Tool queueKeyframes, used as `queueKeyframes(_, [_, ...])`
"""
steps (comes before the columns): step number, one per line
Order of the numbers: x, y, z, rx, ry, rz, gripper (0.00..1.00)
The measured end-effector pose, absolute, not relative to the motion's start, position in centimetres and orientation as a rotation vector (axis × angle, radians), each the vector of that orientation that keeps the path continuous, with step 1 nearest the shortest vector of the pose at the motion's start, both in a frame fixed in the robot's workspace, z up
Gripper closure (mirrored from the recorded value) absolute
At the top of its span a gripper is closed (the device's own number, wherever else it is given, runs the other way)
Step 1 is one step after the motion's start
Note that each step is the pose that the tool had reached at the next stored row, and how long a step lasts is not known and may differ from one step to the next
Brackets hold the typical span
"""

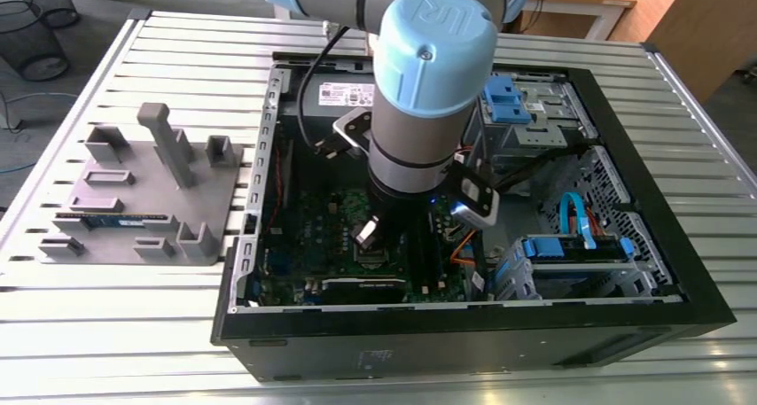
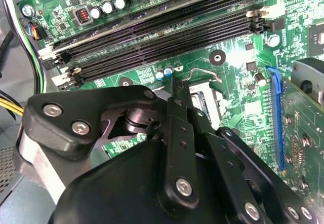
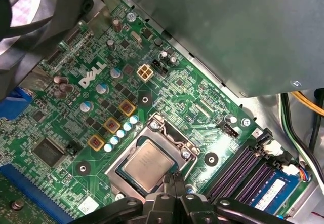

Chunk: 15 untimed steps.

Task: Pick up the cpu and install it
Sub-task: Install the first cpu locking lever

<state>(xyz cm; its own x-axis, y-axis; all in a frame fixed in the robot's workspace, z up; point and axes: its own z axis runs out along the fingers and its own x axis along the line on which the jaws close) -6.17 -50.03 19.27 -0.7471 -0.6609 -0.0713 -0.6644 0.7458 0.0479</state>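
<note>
Gripper (image 3: 173, 178) linkage looms closest, fingers pinched together, gripping nothing. Tips hover at the socket (image 3: 167, 132) rim; the cpu (image 3: 146, 164) lies flat inside that socket, just beside them.

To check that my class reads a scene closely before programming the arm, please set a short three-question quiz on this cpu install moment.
1. True or false: the cpu lies in the socket on the motherboard.
2. In the exterior view, where does the grey holder stand? A) to the exterior view's left of the computer case; B) to its right; C) inside it.
3. Fill in: in the first wrist view, the gripper is nearest the ___.
Key: 1 true; 2 A; 3 cpu.
</note>
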Motion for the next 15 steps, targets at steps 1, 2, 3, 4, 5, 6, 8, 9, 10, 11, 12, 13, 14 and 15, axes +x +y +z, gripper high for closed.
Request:
queueKeyframes(1, [-6.13, -50.03, 19.23, -1.097, 2.888, 0.108, 0.89])
queueKeyframes(2, [-6.10, -50.03, 19.20, -1.097, 2.888, 0.108, 0.89])
queueKeyframes(3, [-6.07, -50.03, 19.16, -1.097, 2.888, 0.108, 0.89])
queueKeyframes(4, [-6.05, -50.04, 19.12, -1.097, 2.888, 0.107, 0.89])
queueKeyframes(5, [-6.04, -50.04, 19.08, -1.097, 2.888, 0.107, 0.89])
queueKeyframes(6, [-6.01, -50.04, 19.03, -1.097, 2.887, 0.106, 0.89])
queueKeyframes(8, [-5.98, -50.05, 18.92, -1.096, 2.886, 0.106, 0.89])
queueKeyframes(9, [-5.97, -50.05, 18.86, -1.096, 2.886, 0.105, 0.89])
queueKeyframes(10, [-5.96, -50.05, 18.79, -1.096, 2.885, 0.105, 0.89])
queueKeyframes(11, [-5.95, -50.04, 18.77, -1.096, 2.885, 0.104, 0.89])
queueKeyframes(12, [-5.95, -50.04, 18.76, -1.096, 2.885, 0.102, 0.89])
queueKeyframes(13, [-5.94, -50.05, 18.76, -1.096, 2.885, 0.101, 0.89])
queueKeyframes(14, [-5.95, -50.05, 18.77, -1.097, 2.885, 0.100, 0.89])
queueKeyframes(15, [-5.97, -50.11, 18.81, -1.097, 2.886, 0.099, 0.89])
